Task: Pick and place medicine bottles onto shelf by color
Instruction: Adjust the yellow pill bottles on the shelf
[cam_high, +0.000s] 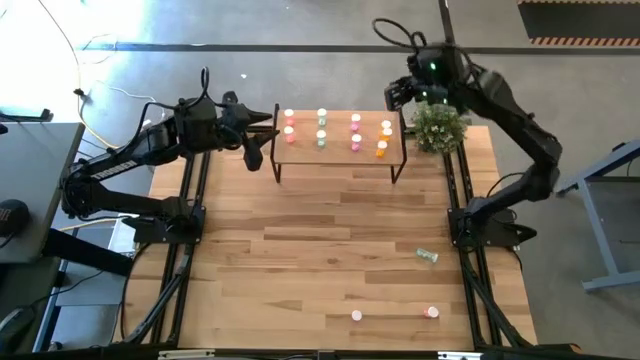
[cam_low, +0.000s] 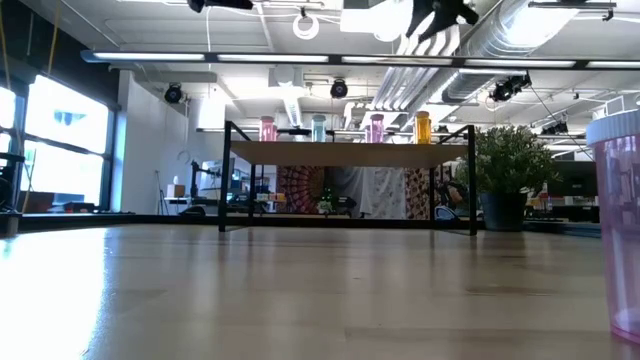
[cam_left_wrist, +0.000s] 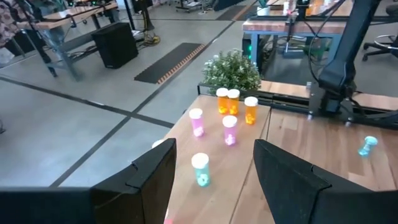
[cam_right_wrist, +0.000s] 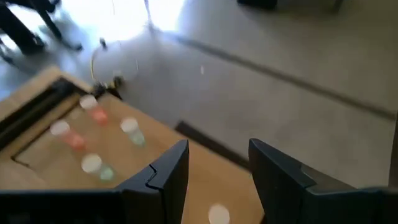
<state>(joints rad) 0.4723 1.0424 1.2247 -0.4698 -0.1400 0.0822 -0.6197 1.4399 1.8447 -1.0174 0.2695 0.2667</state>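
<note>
Both end effectors empty, above shelf (cam_high: 340, 152); green bottle (cam_high: 428, 256) on tabletop.

The left gripper (cam_left_wrist: 214, 177) hangs with its two dark fingers (cam_left_wrist: 149, 180) spread apart above a light-wood shelf board (cam_left_wrist: 239, 180). On the board stand small translucent white-capped bottles: two green (cam_left_wrist: 201, 170), four pink (cam_left_wrist: 196, 122), three orange (cam_left_wrist: 250, 110). Beyond them sits a green potted plant (cam_left_wrist: 231, 71), and a pale green bottle (cam_left_wrist: 367, 145) lies on the plank tabletop (cam_left_wrist: 323, 140).

Open-plan lab; exposed ceiling ducts (cam_low: 520, 30)
</note>
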